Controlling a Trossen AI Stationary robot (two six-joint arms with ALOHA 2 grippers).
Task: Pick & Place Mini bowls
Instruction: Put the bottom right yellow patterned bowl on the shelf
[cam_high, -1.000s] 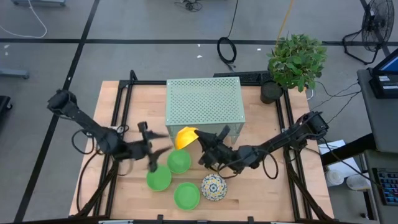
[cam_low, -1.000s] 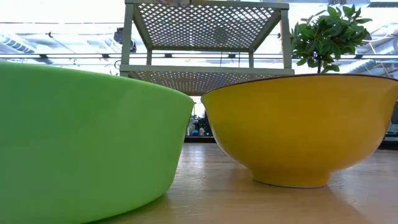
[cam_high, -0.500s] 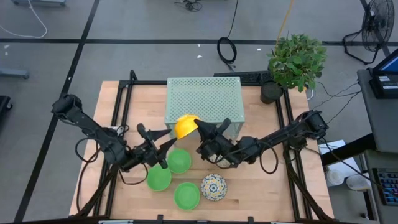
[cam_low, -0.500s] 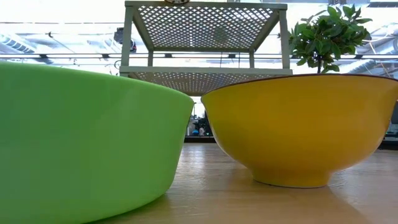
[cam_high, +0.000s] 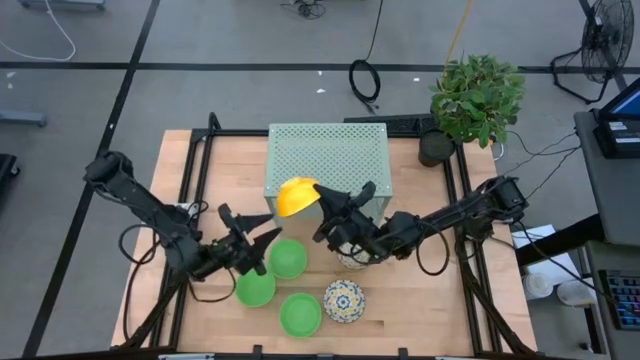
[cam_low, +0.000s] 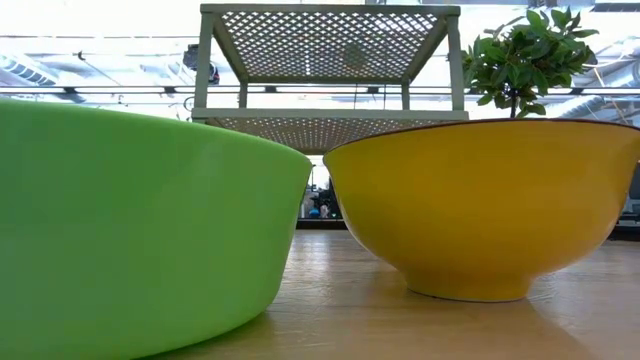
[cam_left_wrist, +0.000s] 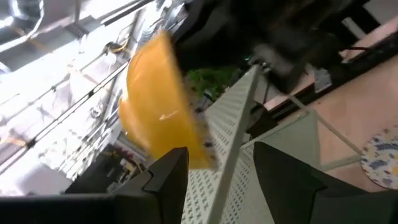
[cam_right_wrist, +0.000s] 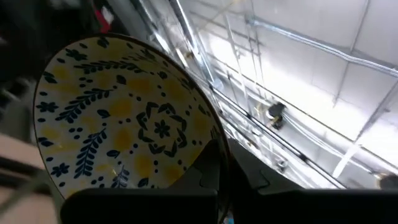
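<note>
On the worktop (cam_high: 420, 300) I count three green bowls (cam_high: 288, 259) and two patterned bowls (cam_high: 343, 300); right fingers (cam_high: 326, 206) grasp another (cam_high: 297, 196), left fingers (cam_high: 243, 236) released.

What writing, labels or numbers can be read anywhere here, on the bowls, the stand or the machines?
None can be read.
Patterned bowl: flowers and leaves only, no letters.
Stand: plain mesh, no label.
Screen at the table's side: too small to read.
</note>
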